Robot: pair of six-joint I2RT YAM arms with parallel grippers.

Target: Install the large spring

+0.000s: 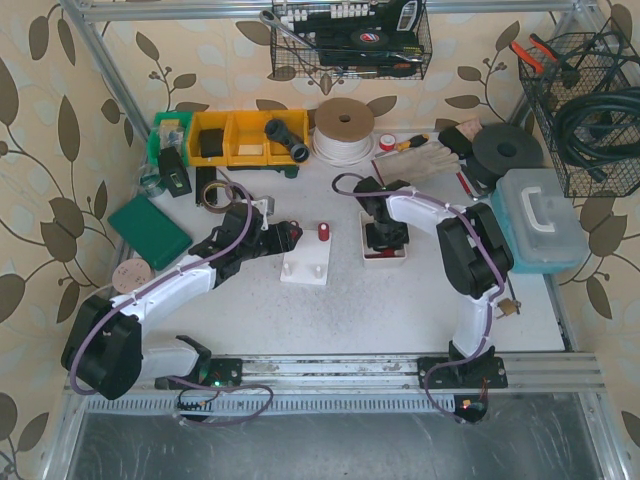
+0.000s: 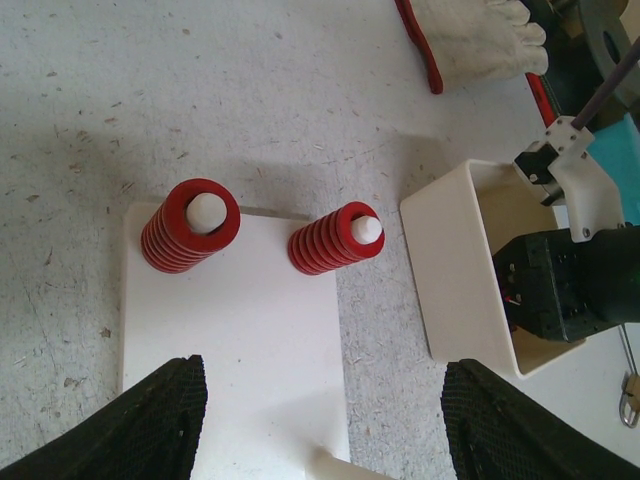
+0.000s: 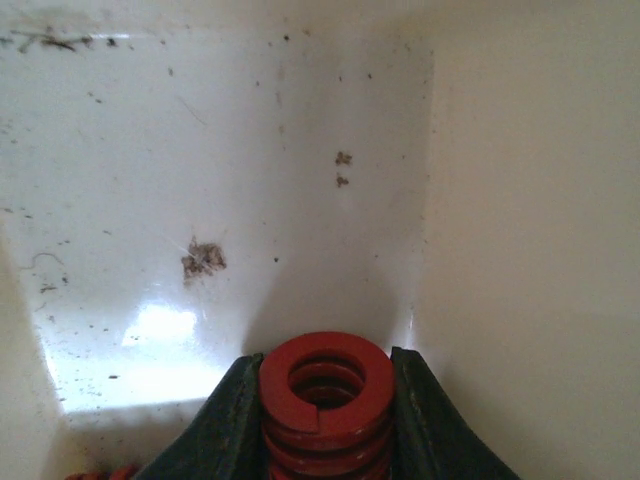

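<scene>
Currently, the right gripper (image 3: 327,420) is clenched on the large spring (image 3: 327,372) at the lower centre of the right wrist view, inside the white bin (image 3: 200,150); whether it touches the bin floor cannot be told. The left gripper (image 2: 320,415) stands released above the white base plate (image 2: 240,340) bearing two red springs (image 2: 190,225) on pegs.

Bright, even overhead light — glare on the tray (image 3: 160,325) floor, soft shadows, wrist views slightly grainy.
</scene>
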